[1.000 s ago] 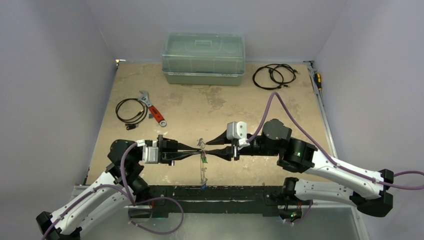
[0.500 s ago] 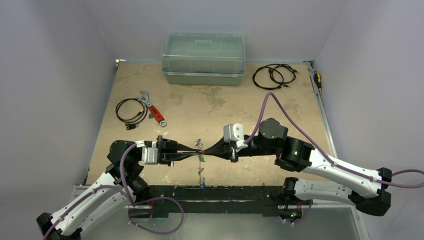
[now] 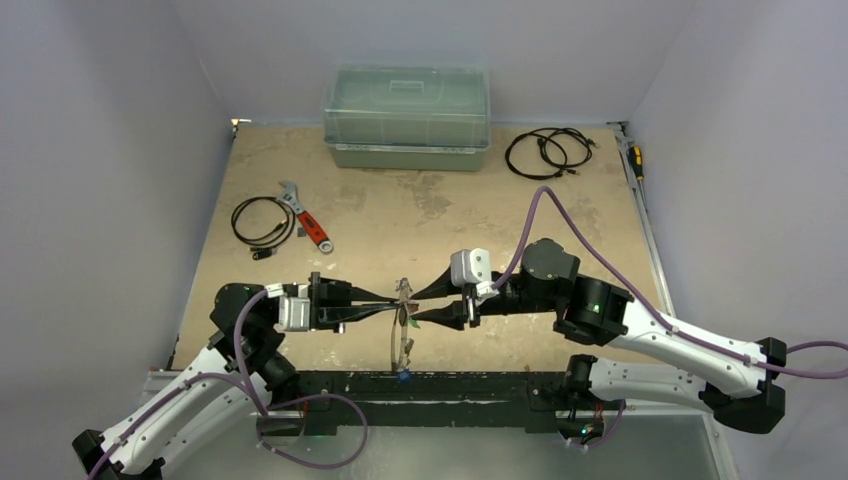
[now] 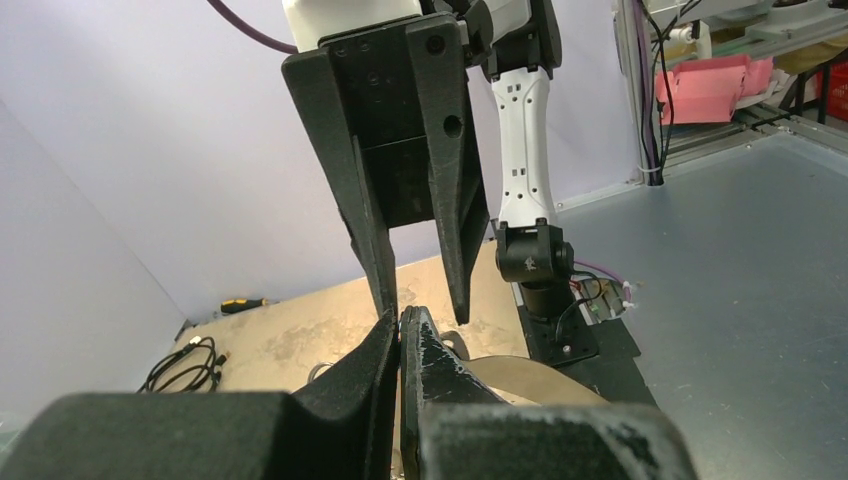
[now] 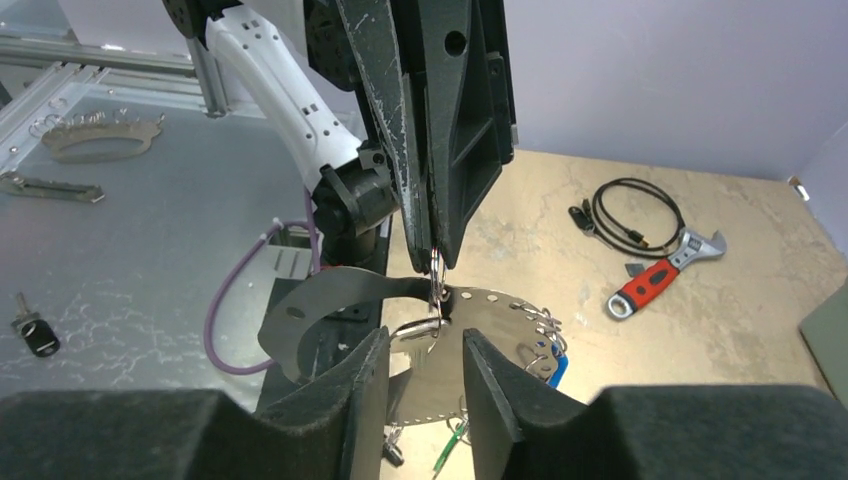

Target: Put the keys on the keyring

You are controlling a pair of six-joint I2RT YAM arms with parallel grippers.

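The keyring (image 5: pixel 490 345), a flat silver crescent with holes, hangs in the air between the two arms and also shows in the top view (image 3: pixel 397 345). My left gripper (image 3: pixel 400 300) is shut on a small split ring (image 5: pixel 437 272) that passes through the keyring, and a silver key (image 5: pixel 413 329) hangs from that ring. Keys with a blue tag (image 5: pixel 557 367), a green tag (image 5: pixel 451 447) and a black tag (image 5: pixel 393 453) dangle from the keyring's edge. My right gripper (image 5: pixel 424 338) is open, its fingers either side of the silver key without touching it.
A clear lidded box (image 3: pixel 407 117) stands at the back. A red-handled wrench (image 3: pixel 306 220) and a black cable (image 3: pixel 262 220) lie at the left, and another cable coil (image 3: pixel 545 152) at the back right. A spare crescent (image 5: pixel 100 140) and a black-tagged key (image 5: pixel 35 335) lie on the metal floor.
The right gripper closed in against the left fingertips half a second ago. It has now opened and drawn back slightly. The left gripper still holds, and the keyring hangs a little more tilted.
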